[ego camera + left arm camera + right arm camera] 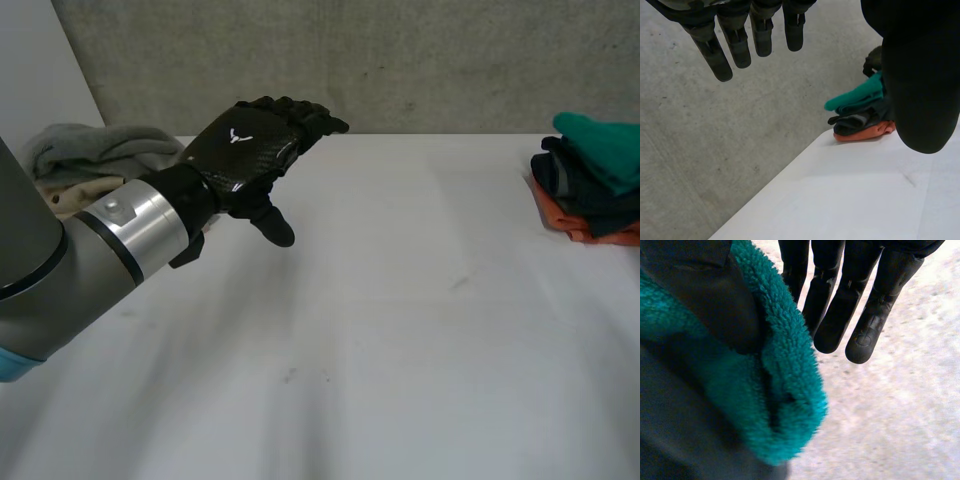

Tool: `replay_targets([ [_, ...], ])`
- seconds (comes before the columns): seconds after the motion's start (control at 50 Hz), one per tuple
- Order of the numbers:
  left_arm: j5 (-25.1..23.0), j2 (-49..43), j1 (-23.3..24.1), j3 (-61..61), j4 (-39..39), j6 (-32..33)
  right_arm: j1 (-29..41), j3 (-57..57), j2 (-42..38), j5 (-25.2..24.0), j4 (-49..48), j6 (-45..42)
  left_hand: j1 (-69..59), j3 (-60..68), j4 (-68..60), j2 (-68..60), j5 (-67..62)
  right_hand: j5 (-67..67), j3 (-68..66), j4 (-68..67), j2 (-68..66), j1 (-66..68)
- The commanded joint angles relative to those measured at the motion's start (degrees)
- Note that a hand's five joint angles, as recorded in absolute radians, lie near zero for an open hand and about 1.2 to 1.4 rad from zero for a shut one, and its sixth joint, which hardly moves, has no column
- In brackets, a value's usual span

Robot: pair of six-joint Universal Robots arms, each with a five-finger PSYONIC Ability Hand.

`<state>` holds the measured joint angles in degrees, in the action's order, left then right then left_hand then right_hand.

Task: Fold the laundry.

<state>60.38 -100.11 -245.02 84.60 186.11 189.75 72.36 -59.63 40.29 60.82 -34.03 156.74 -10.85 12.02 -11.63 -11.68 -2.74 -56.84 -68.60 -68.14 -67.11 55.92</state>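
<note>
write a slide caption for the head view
Left hand open above the white table, grey laundry pile beside it, folded stack at the right edge

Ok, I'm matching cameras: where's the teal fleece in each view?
Head view: teal fleece tops the stack at the table's right edge.
Left wrist view: beside the left robot hand's thumb.
Right wrist view: beside the right robot hand's fingers.
Shared landmark: dark garment beneath it.

folded stack (pixel 588 190) at the far right edge of the white bench (pixel 400 330), teal fleece (pixel 600 140) on top, dark garments (pixel 580 195) beneath, orange piece (pixel 575 228) at the bottom, loose heap (pixel 85 165) at the far left, crumpled grey cloth (pixel 90 148) over beige cloth (pixel 85 192)
</note>
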Motion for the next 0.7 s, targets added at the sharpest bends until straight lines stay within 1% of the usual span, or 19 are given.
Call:
replay_targets([
  [0.02, 0.00, 0.18, 1.30, 0.13, -0.13, 0.00, -0.11, -1.98, -0.74, -2.28, 4.06, -1.52, -0.54, -0.62, 0.24, 0.29, 1.35, -13.16, -11.40, -11.86, -12.89, 24.08],
  [0.04, 0.00, 0.26, 1.48, 0.13, -0.13, 0.00, -0.12, -2.15, -0.65, -2.02, 4.33, -2.14, -0.54, -0.62, 0.24, 0.29, 1.35, -1.06, 0.70, 0.24, -0.79, 11.99],
  [0.06, 0.00, 0.26, 1.56, 0.13, -0.13, 0.00, -0.12, -2.42, -0.56, -1.58, 4.59, -2.84, -0.37, -0.79, 0.40, 0.45, 1.51, 25.20, 26.96, 26.51, 25.47, -14.28],
  [0.08, 0.00, 0.53, 1.74, 0.30, -0.13, 0.00, -0.29, -2.85, 0.14, -1.06, 5.03, -3.89, -0.37, -0.79, 0.40, 0.45, 1.51, 56.77, 58.53, 58.08, 57.04, -45.85],
  [0.14, 0.00, 0.70, 1.74, 0.39, -0.05, 0.00, -0.99, -3.12, 1.54, 0.88, 5.82, -5.21, -0.37, -0.79, 0.40, 0.45, 1.51, 56.84, 58.60, 58.14, 57.11, -45.92],
  [0.2, 0.00, 0.88, 1.74, 0.30, -0.05, 0.00, -1.61, -4.79, 6.28, 4.04, 7.75, -5.13, -0.37, -0.79, 0.40, 0.45, 1.51, 56.84, 58.60, 58.14, 57.11, -45.92],
  [0.24, 0.00, 0.97, 1.83, 0.30, 0.04, 0.00, -2.40, -7.07, 10.41, 6.06, 11.43, -5.39, -0.37, -0.79, 0.40, 0.45, 1.51, 56.84, 58.60, 58.14, 57.11, -45.92],
  [0.28, 0.00, 1.05, 1.83, 0.22, 0.04, 0.00, -3.45, -8.65, 13.14, 6.51, 14.51, -5.66, -0.20, -0.96, 0.57, 0.62, 1.68, 56.84, 58.60, 58.14, 57.11, -45.92],
  [0.34, 0.09, 1.41, 1.74, 0.13, 0.04, 0.00, -5.56, -9.80, 17.80, 7.74, 22.67, -5.92, -0.04, -1.13, 0.74, 0.79, 1.85, 56.84, 58.60, 58.14, 57.11, -45.92],
  [0.42, 0.26, 2.02, 1.48, -0.05, 0.13, -0.09, -9.86, -5.86, 20.71, 11.42, 32.70, -7.06, -0.03, -1.13, 0.74, 0.79, 1.85, 56.84, 58.60, 58.14, 57.11, -45.92],
  [0.44, 0.35, 2.20, 1.39, -0.22, 0.22, -0.17, -10.39, -4.45, 21.14, 12.82, 34.11, -7.85, -0.03, -1.13, 0.74, 0.79, 1.85, 56.84, 58.60, 58.14, 57.11, -45.92],
  [0.46, 0.35, 2.63, 1.04, -0.40, 0.39, -0.44, -11.18, -1.74, 21.41, 15.71, 35.95, -9.94, -0.03, -1.13, 0.74, 0.79, 1.85, 56.84, 58.60, 58.14, 57.11, -45.92],
  [0.52, 0.61, 3.25, 0.08, -1.01, 0.83, -0.70, -10.23, 0.30, 22.55, 18.72, 34.40, -12.25, -0.20, -0.96, 0.57, 0.62, 1.68, 56.84, 58.60, 58.14, 57.11, -45.92],
  [0.58, 3.06, 3.25, -2.73, -2.77, 2.50, -0.70, -1.81, -0.22, 25.45, 18.73, 27.46, -11.20, -0.70, -0.46, 0.07, 0.12, 1.18, 56.84, 58.60, 58.14, 57.11, -45.92],
  [0.6, 6.29, 2.90, -5.26, -4.08, 3.72, -0.53, 3.52, -2.05, 27.02, 17.85, 23.18, -9.19, -0.87, -0.29, -0.10, -0.05, 1.01, 56.84, 58.60, 58.14, 57.11, -45.92],
  [0.64, 9.74, 2.20, -8.35, -5.14, 5.05, -0.26, 8.30, -5.65, 28.70, 16.18, 19.11, -7.07, -0.87, -0.29, -0.10, -0.05, 1.01, 56.84, 58.60, 58.14, 57.11, -45.92],
  [0.66, 11.49, 1.42, -10.02, -5.67, 5.83, -0.09, 10.32, -7.93, 29.75, 14.96, 17.01, -6.02, -0.87, -0.29, -0.10, -0.05, 1.01, 56.84, 58.60, 58.14, 57.11, -45.92],
  [0.68, 14.38, -1.38, -13.34, -6.89, 7.32, 0.26, 13.56, -13.00, 32.46, 11.90, 13.24, -4.18, -0.87, -0.29, -0.10, -0.05, 1.01, 56.84, 58.60, 58.14, 57.11, -45.92],
  [0.7, 15.37, -3.32, -14.85, -7.69, 7.77, 0.70, 14.99, -15.92, 33.88, 10.04, 11.38, -3.64, -0.87, -0.29, -0.10, -0.05, 1.01, 56.84, 58.60, 58.14, 57.11, -45.92],
])
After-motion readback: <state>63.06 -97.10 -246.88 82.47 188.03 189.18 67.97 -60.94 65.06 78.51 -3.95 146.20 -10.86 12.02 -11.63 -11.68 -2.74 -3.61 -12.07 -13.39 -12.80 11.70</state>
